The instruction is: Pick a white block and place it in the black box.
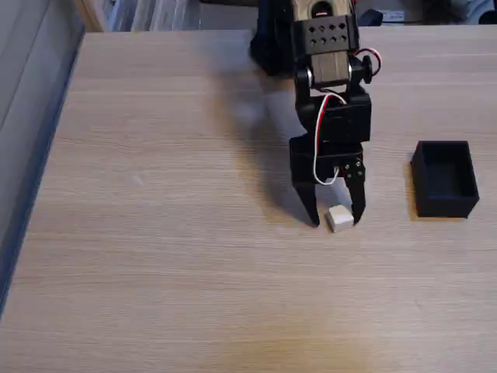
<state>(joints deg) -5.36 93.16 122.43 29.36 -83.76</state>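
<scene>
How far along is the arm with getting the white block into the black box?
Done: the gripper has reached the white block, with its open fingers on either side of it in the fixed view. In hand: the grasp; the block sits on the table, not visibly lifted. Left: closing, lifting, carrying it right to the black box, which looks empty, and releasing.

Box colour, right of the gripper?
Matte black box, plain, no pattern; clearest in the fixed view.
</scene>
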